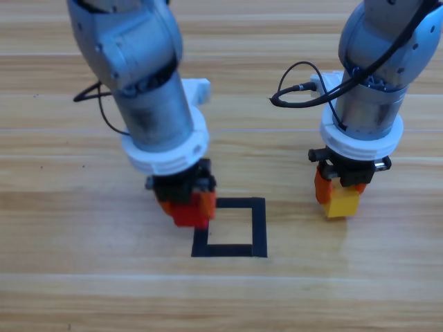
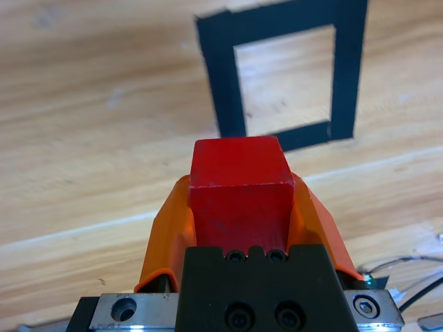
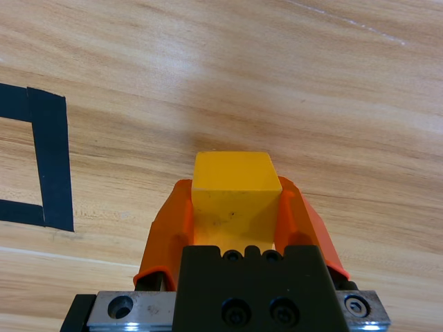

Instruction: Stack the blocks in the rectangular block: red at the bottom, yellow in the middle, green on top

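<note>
Tape outline left edge partly hidden by red cube; in right wrist view outline cut off at left.

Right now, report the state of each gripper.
Left gripper: shut on the red cube, beside the tape square.
Right gripper: shut on the yellow cube, right of the square.

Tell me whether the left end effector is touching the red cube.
Touching. In the left wrist view the left end effector has its orange jaws pressed against both sides of the red cube, with no gap showing.
</note>
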Robot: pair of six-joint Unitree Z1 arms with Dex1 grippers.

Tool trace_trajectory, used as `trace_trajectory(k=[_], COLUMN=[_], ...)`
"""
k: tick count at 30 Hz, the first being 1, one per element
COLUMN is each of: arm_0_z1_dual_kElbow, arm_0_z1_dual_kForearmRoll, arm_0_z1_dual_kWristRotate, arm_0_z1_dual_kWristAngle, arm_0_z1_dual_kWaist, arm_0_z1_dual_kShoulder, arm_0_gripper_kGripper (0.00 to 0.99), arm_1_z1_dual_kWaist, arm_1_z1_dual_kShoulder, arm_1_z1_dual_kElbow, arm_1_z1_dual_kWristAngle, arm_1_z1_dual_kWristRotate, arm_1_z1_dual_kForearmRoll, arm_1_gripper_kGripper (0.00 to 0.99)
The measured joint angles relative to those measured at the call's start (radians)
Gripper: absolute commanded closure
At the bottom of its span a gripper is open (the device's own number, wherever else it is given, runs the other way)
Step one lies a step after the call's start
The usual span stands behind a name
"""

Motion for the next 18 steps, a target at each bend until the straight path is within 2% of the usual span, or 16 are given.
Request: trace_trajectory(k=[5, 8, 13, 18], arm_0_z1_dual_kElbow=[-0.034, -0.124, -0.270, -0.274], arm_0_z1_dual_kForearmRoll=[0.030, 0.084, 0.159, 0.161], arm_0_z1_dual_kWristRotate=[-0.071, -0.113, -0.114, -0.132], arm_0_z1_dual_kWristAngle=[0.025, 0.056, 0.067, 0.070], arm_0_z1_dual_kWaist=[-0.064, -0.092, -0.128, -0.142], arm_0_z1_dual_kShoulder=[0.012, 0.044, 0.144, 0.192], arm_0_gripper_kGripper=[0.990, 0.990, 0.990, 0.990], arm_1_z1_dual_kWaist=[-0.001, -0.002, -0.005, -0.011], arm_1_z1_dual_kShoulder=[0.000, 0.000, 0.000, -0.001], arm_1_z1_dual_kElbow=[0.000, 0.000, 0.000, 0.002], arm_1_z1_dual_kWristAngle=[0.000, 0.000, -0.004, -0.014], arm_1_z1_dual_kWristRotate=[-0.001, -0.001, -0.001, -0.001], arm_1_z1_dual_kForearmRoll=[0.000, 0.000, 0.000, 0.000], arm_1_gripper_kGripper=[0.803, 0.803, 0.803, 0.801])
